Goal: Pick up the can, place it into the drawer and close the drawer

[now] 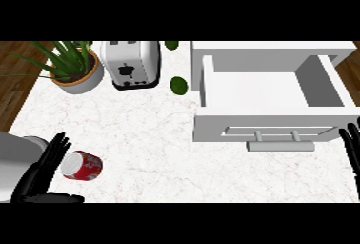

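1. White marbled counter fills the head view, with wooden floor seen past its left and right edges.
2. A red can is seen standing upright near the counter's lower left, its pale end turned upward.
3. The left hand is placed just beside the can with fingers straight and spread; nothing is gripped, and contact with the can cannot be made out. This placement is judged to be an approach for the pick-up, which is not yet done.
4. The right hand is shown only as straight, relaxed fingers at the right edge, near the drawer's front corner; it is judged to be resting.
5. The white drawer is pulled open at the upper right, its inside bare and its handle facing the robot, so the can is judged able to be lowered in from above.
6. At the back, a potted plant, a toaster and a green item are set well apart from the can.
7. Between can and drawer only bare counter is seen; the drawer's front wall must be cleared by lifting.
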Controlling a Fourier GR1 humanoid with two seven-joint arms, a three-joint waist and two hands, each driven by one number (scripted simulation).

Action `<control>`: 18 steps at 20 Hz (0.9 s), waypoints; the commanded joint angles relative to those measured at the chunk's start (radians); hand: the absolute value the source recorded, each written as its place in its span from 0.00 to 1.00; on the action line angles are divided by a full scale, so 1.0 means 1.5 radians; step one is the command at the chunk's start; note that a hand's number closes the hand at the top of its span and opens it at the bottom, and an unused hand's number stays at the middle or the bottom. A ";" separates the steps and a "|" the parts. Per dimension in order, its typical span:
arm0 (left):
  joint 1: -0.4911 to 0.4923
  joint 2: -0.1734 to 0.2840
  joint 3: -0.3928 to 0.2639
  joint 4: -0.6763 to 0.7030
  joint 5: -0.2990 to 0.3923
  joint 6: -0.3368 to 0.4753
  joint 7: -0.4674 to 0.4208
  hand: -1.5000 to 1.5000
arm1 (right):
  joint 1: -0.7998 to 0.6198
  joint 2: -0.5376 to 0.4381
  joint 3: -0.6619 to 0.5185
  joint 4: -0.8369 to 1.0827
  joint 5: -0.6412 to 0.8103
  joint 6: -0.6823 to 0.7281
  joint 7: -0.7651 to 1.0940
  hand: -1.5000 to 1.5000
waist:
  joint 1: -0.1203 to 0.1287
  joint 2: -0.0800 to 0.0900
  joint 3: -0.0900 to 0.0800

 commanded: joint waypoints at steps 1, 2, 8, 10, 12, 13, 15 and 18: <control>-0.036 -0.004 -0.007 0.093 -0.026 0.035 -0.064 0.00 | 0.031 0.020 0.037 -0.004 0.032 -0.012 -0.032 0.00 | -0.001 0.000 0.000; -0.006 0.015 -0.003 0.051 -0.008 0.007 -0.061 0.00 | -0.025 -0.009 -0.020 0.010 -0.014 -0.004 0.017 0.00 | 0.001 0.000 0.000; -0.059 0.029 0.003 0.056 0.016 0.009 0.007 0.00 | -0.026 0.008 0.014 -0.045 0.005 -0.014 0.071 0.00 | 0.001 0.000 0.000; -0.077 0.020 -0.012 0.149 -0.015 0.031 -0.063 0.00 | 0.013 0.018 -0.005 -0.031 -0.002 0.008 0.014 0.00 | -0.001 0.000 0.000; -0.026 -0.001 -0.032 0.059 -0.010 0.039 -0.046 0.00 | -0.002 0.020 0.027 -0.045 0.014 -0.012 0.038 0.00 | 0.001 0.000 0.000; -0.061 -0.012 -0.030 0.070 0.006 0.037 -0.006 0.00 | -0.012 0.015 -0.007 -0.037 -0.006 -0.011 0.055 0.00 | 0.000 0.000 0.000; -0.073 0.014 -0.016 0.137 0.001 0.030 -0.057 0.00 | 0.037 -0.015 -0.056 -0.074 -0.078 0.042 0.056 0.00 | -0.003 0.000 0.000; -0.095 -0.020 -0.039 0.105 0.005 0.047 -0.017 0.00 | 0.018 0.020 0.005 -0.048 0.010 0.016 0.037 0.00 | 0.000 0.000 0.000</control>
